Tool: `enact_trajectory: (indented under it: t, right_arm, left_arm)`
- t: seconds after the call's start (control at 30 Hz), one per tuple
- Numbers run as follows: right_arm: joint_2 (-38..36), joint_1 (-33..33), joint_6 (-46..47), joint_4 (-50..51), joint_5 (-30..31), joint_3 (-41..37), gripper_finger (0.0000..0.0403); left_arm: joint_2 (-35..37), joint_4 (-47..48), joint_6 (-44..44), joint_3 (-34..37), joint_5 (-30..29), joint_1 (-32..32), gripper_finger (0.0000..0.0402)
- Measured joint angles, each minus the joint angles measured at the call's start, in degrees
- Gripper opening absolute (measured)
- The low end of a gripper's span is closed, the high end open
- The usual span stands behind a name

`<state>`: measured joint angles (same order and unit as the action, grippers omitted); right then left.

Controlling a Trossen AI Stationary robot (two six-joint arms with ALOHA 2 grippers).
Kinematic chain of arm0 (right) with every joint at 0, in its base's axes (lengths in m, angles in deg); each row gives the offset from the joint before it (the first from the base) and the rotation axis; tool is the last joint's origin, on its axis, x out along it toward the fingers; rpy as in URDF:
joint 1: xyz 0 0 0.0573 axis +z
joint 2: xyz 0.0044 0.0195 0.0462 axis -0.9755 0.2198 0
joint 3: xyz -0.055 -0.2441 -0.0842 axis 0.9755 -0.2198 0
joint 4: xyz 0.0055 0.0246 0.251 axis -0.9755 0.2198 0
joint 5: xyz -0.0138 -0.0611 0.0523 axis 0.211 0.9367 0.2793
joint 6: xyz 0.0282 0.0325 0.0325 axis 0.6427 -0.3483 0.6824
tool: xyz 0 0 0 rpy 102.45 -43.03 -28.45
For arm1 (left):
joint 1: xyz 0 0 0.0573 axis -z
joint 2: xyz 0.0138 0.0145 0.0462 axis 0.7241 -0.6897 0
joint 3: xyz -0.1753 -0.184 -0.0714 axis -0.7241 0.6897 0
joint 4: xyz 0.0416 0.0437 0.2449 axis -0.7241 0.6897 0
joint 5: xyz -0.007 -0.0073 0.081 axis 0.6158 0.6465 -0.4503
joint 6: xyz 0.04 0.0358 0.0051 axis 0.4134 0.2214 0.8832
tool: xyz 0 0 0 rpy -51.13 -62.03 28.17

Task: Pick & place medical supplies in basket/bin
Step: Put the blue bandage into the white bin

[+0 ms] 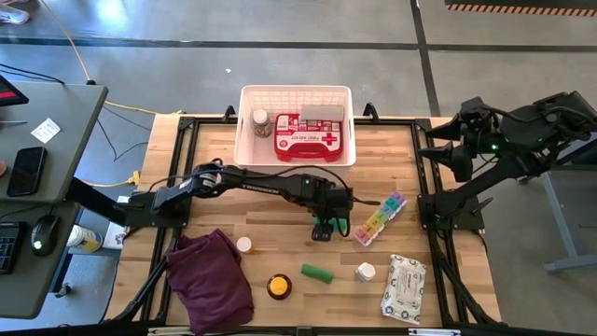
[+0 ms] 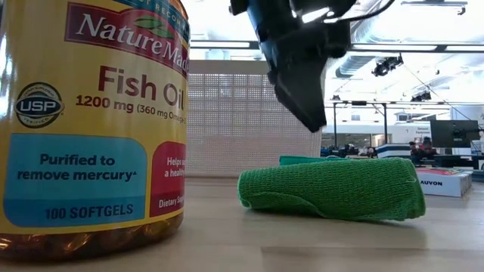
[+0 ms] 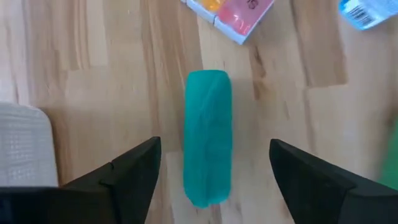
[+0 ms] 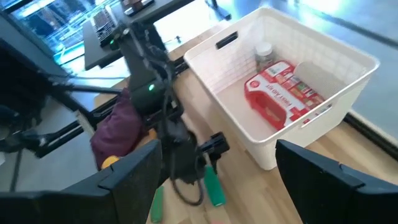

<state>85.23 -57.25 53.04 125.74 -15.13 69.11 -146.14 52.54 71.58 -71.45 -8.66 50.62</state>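
Lying flat: teal-green woven roll (image 3: 208,137)

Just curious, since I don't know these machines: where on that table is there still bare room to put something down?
Bare wood lies right of the white basket, toward the table's right edge, and between the basket and the purple cloth. It is crowded around the left claw, the pill organiser and the wipes pack.

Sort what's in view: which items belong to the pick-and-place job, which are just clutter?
Job:
- basket, holding first-aid case and brown bottle
- green roll, open left gripper over it
- second green roll
- pill organiser
- wipes pack
- white bottle
- fish oil bottle

Lying about:
- purple cloth
- phone, mouse on side desk
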Motion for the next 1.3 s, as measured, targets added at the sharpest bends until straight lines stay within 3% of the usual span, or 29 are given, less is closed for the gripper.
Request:
enact_trajectory:
  t: [0.3, 0.87, 1.07, 1.3]
  right_arm:
    - [0.0, 0.0, 0.3, 0.0, 2.0, 0.0, 0.0304]
    - [0.1, -0.1, 0.5, 0.0, 8.5, 0.0, 0.0304]
    - [0.2, -0.1, 2.1, 0.0, 11.1, 0.0, 0.0304]
    - [0.2, -0.1, 2.2, -0.7, 13.0, 0.0, 0.0304]
  left_arm:
    - [0.0, -7.7, 0.0, 5.7, 0.5, 0.0, 0.0287]
    - [0.0, -9.8, -1.6, 11.1, 0.1, 0.0, 0.0228]
    - [0.0, -10.8, -2.3, 11.1, 0.5, 0.0, 0.0178]
    - [0.5, -10.3, -6.1, 10.7, 5.2, -0.1, 0.0109]
